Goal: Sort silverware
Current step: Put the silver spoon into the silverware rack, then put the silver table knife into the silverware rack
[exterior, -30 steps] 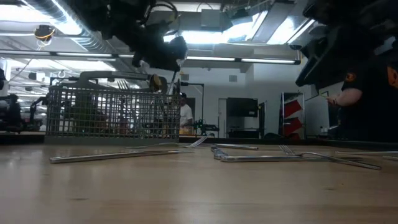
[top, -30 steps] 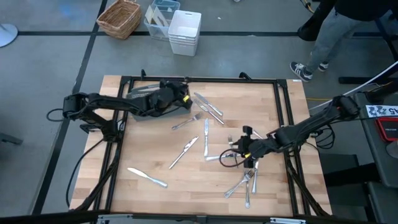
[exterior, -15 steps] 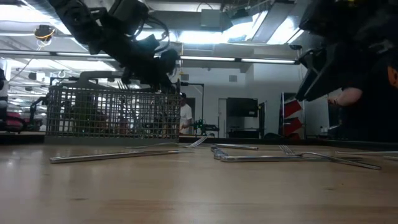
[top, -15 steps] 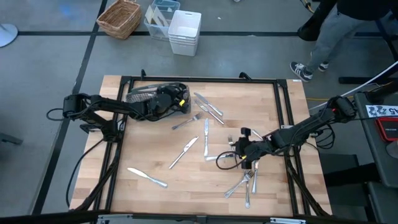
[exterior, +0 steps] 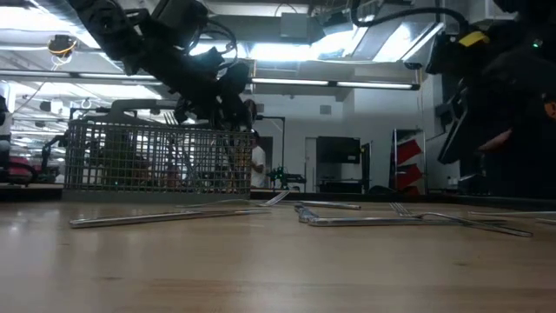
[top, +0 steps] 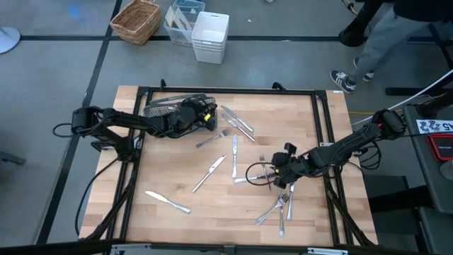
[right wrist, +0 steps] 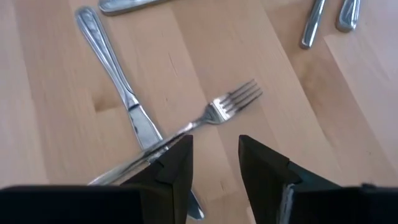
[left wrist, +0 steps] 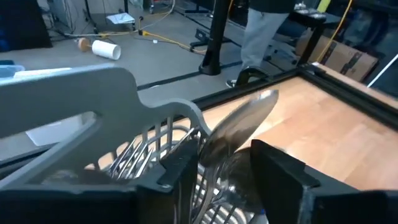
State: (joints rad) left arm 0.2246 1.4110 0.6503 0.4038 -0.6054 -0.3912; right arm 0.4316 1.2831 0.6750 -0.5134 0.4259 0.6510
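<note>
Right, my left gripper (top: 200,115) is hovering over the mesh caddy (top: 161,108) at the far left of the worktop (top: 170,170), and its fingers (left wrist: 179,171) are spreading apart with a spoon (left wrist: 239,124) standing bowl-up between them. Whether the spoon is free of the pads yet, I cannot tell; it is leaning into the caddy among the pieces already stowed there. So on this side I am judging the step as a drop-off.

Meanwhile my right gripper (top: 283,168) is hanging low over the right half of the worktop, fingers (right wrist: 171,168) parted and empty, lined up over a fork (right wrist: 205,118) that is lying across a knife (right wrist: 121,93). That looks like the next pick.

Plenty of silverware is waiting: a few pieces near the caddy (top: 237,122), a knife in the middle (top: 210,172), another at the near left (top: 168,202), a heap of forks at the near right (top: 279,209).

Next I am needing the left arm lifted clear without dragging the spoon out, and the right fingers straddling the fork's handle alone, not the knife beneath.
</note>
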